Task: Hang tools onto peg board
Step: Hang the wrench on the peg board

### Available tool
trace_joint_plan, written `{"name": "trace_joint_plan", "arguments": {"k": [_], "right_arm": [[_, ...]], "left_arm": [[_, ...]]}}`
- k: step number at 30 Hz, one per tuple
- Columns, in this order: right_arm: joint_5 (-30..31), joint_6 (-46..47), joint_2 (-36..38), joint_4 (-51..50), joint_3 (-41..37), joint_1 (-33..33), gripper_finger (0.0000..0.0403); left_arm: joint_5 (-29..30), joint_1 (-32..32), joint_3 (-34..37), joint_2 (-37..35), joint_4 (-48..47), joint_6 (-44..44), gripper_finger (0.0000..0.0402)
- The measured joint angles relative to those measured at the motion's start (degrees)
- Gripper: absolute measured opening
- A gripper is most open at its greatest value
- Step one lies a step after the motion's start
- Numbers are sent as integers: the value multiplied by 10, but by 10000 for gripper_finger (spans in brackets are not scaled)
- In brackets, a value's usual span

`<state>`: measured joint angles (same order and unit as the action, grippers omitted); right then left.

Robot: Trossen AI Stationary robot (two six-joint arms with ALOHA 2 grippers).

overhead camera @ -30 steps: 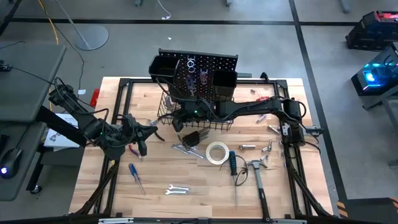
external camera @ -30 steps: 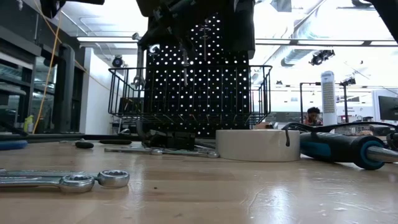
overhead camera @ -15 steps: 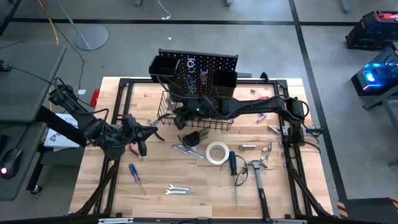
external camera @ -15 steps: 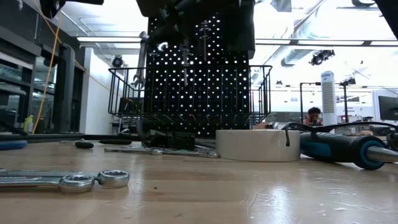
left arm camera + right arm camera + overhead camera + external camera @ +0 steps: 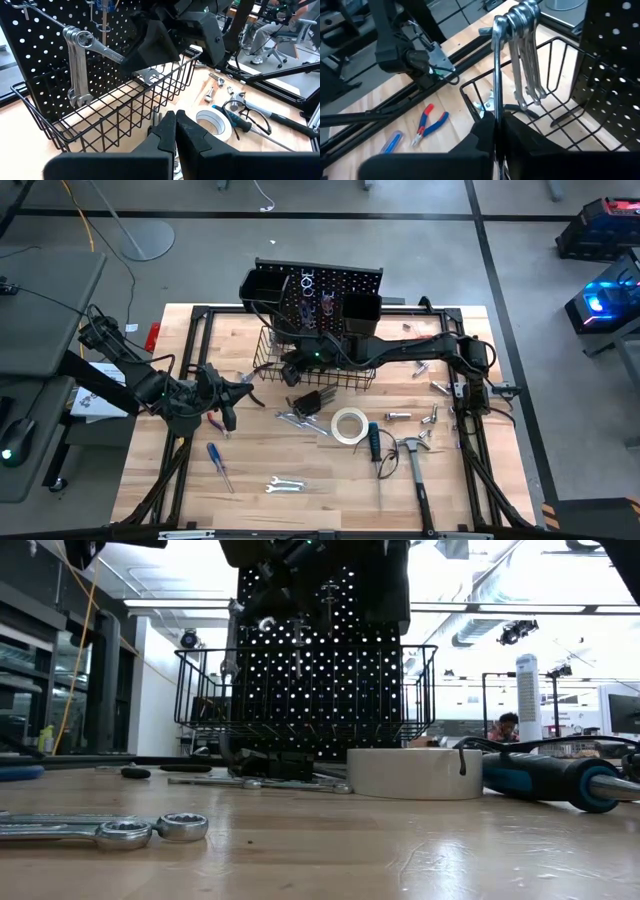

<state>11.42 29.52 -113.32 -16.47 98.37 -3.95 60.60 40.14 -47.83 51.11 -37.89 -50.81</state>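
The peg board (image 5: pixel 320 285) stands upright at the table's far edge, with a wire basket (image 5: pixel 125 115) on its front. Several silver wrenches (image 5: pixel 527 55) hang by their top ends from a peg above the basket's left end. My right gripper (image 5: pixel 496 131) reaches in from the table's right over the basket (image 5: pixel 265 352) and is shut on another silver wrench (image 5: pixel 496 65), whose ring end (image 5: pixel 85 39) is up beside the hung ones. Whether that ring is on the peg, I cannot tell. My left gripper (image 5: pixel 175 127) waits shut and empty near the table's left (image 5: pixel 246 393). My right gripper pinches the wrench's flat shaft (image 5: pixel 495 110) between its two fingers, and the wrench's lower end shows out past them. The fingers come from the table's right, slanting down. The wrench sticks out ahead of them, clear of the table and above the basket's left end.
On the tabletop in front of the basket lie a white tape roll (image 5: pixel 349 425), a hammer (image 5: pixel 415 462), a blue-handled tool (image 5: pixel 372 442), a blue screwdriver (image 5: pixel 218 463), a wrench (image 5: pixel 284 485), red-and-blue pliers (image 5: pixel 427 125) and small silver parts (image 5: pixel 428 420).
My right gripper has tipped a little, and the ring end of its wrench has crept closer to the peg board and the hung wrenches. The wrench stays between the fingers.
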Motion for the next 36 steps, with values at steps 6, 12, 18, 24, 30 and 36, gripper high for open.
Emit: {"name": "trace_joint_plan", "arguments": {"k": [6,12,18,24,30,36], "right_arm": [[21,-3,0,-26,0,0,93],[33,-58,8,-122,26,8,190],[28,-119,13,-288,111,29,221],[47,-140,13,-424,192,69,222],[79,-88,13,-550,219,137,222],[128,25,13,-634,179,228,223]], "left_arm": [[0,0,0,0,0,0,0],[-27,0,0,0,-1,26,0],[-119,0,0,22,-11,67,0],[-172,-9,0,119,-9,78,0],[-274,-54,0,251,92,189,0],[-403,-140,0,353,185,345,0]]}}
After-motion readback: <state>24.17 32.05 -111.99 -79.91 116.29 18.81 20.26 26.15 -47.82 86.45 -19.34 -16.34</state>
